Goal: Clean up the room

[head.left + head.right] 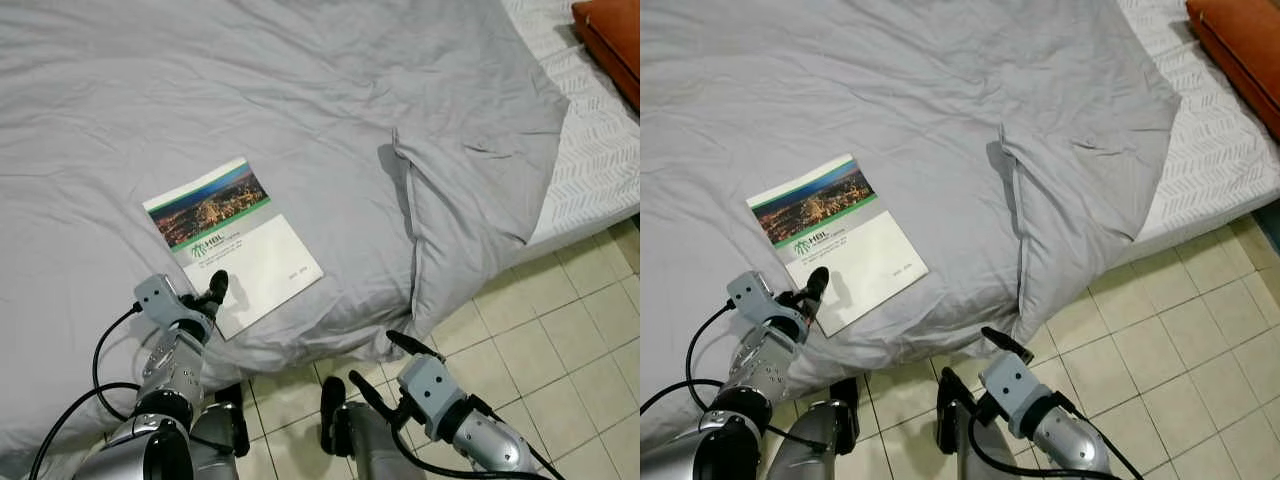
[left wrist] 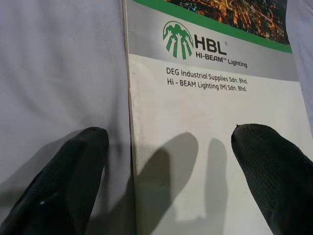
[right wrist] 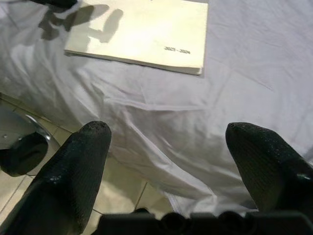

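Note:
A catalogue [image 1: 232,241] with a night-city photo, a green stripe and a white lower half lies flat on the grey duvet [image 1: 300,120] near the bed's front edge. My left gripper [image 1: 205,297] is open right at the booklet's near corner; in the left wrist view one finger [image 2: 63,186] sits over the duvet and the other over the white cover [image 2: 195,161], straddling its edge. My right gripper [image 1: 382,365] is open, held higher than the bed's top, in front of the hanging duvet edge, with nothing between its fingers [image 3: 78,171].
The duvet's folded corner [image 1: 450,230] hangs off the bed toward beige floor tiles [image 1: 560,330]. A white patterned mattress sheet [image 1: 600,140] is bare at the right. An orange-brown cushion [image 1: 612,40] lies at the far right. My feet [image 1: 335,415] stand close to the bed.

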Motion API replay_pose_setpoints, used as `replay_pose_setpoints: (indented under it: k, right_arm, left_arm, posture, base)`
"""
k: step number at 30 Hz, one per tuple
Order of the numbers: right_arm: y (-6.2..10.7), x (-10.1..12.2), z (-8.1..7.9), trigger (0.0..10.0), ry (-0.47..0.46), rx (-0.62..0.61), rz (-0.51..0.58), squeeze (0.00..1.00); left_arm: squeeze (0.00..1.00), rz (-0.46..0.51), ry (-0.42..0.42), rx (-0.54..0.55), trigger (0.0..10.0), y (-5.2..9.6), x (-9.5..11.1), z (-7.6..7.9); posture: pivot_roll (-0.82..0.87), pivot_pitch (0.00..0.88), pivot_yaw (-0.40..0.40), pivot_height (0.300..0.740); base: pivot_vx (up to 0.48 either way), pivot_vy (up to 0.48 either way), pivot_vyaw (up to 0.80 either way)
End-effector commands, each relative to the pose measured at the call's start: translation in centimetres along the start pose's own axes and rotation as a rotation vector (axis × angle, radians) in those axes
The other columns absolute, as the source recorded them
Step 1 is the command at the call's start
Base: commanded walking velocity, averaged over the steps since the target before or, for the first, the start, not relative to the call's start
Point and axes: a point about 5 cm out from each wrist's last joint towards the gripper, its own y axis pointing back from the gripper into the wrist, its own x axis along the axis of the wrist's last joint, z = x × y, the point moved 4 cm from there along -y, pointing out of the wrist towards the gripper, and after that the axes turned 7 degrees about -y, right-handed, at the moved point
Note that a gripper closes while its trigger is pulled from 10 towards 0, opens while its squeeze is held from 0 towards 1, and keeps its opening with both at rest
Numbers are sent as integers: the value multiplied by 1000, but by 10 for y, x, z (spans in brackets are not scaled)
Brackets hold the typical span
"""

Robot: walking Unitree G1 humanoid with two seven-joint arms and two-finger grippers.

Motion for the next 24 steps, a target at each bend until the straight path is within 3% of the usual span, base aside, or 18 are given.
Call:
replay_pose_setpoints:
  k: [1, 13, 19, 24]
  right_arm:
    - [10, -20, -9, 10000, -16, 7, -59, 0]
    - [11, -22, -22, 10000, -11, 33, -44, 0]
    - [13, -24, -27, 10000, -14, 40, -44, 0]
    - [19, -25, -31, 10000, -17, 49, -49, 0]
  left_arm:
    - [0, -90, 39, 15, 10000, 11, -31, -5]
    - [0, -60, 149, -46, 10000, 5, -29, 21]
    - [0, -121, 124, -38, 10000, 9, -46, 22]
    - [0, -177, 184, -47, 10000, 14, -63, 29]
  posture:
    - [-230, 609, -168, 740]
    - [-236, 612, -170, 740]
    - [-238, 612, -168, 740]
    - [-254, 615, -178, 740]
  base:
    - [0, 0, 0]
    - [0, 0, 0]
    - [0, 0, 0]
    - [0, 0, 0]
